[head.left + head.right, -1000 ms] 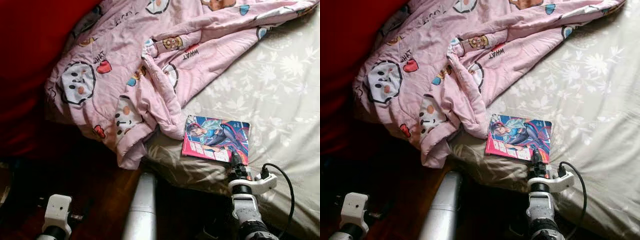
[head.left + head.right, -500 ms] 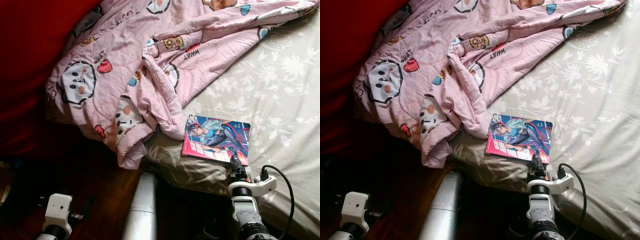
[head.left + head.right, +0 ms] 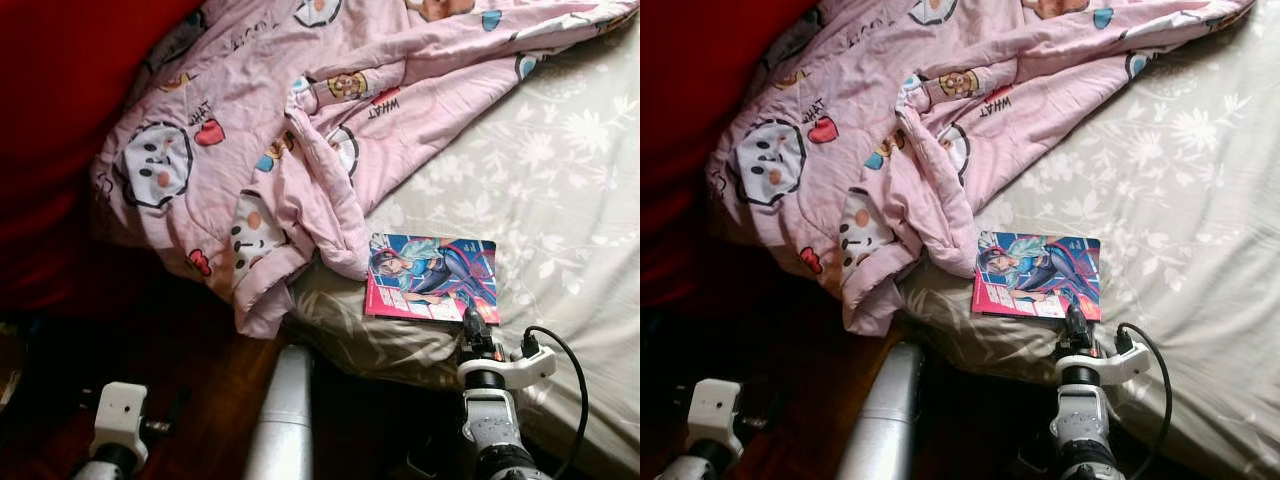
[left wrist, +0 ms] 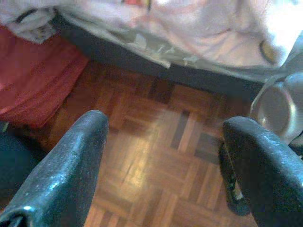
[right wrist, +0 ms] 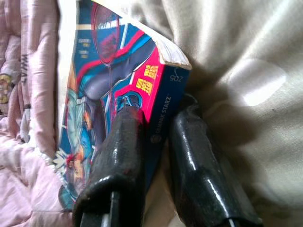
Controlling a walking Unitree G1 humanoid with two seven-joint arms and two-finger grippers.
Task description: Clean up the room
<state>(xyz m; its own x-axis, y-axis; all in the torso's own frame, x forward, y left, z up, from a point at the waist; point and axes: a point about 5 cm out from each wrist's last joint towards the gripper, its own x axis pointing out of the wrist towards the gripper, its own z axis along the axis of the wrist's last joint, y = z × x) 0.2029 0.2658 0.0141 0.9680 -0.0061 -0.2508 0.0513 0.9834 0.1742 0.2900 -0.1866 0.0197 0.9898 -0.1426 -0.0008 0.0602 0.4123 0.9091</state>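
Note:
A colourful comic book [image 3: 432, 275] lies on the floral bed sheet [image 3: 560, 180], close to the mattress's near edge. My right gripper [image 3: 470, 322] reaches up from below and is shut on the book's near edge. In the right wrist view one black finger [image 5: 125, 137] presses on the cover and the other sits under the blue spine of the book [image 5: 104, 85]. My left gripper [image 4: 165, 137] hangs low over the parquet floor [image 4: 156, 165], open with nothing between its fingers. Its white wrist [image 3: 120, 412] shows at the bottom left.
A crumpled pink cartoon-print blanket [image 3: 280, 130] covers the bed's left part and droops over the edge, touching the book's left side. A large red cloth mass [image 3: 60, 120] stands at the left. A silver limb of mine [image 3: 285, 420] rises from the dark floor.
The book looks slightly shorter front to back and its far right corner has shifted a little, with the right gripper still on its near edge. My left wrist has shifted slightly.

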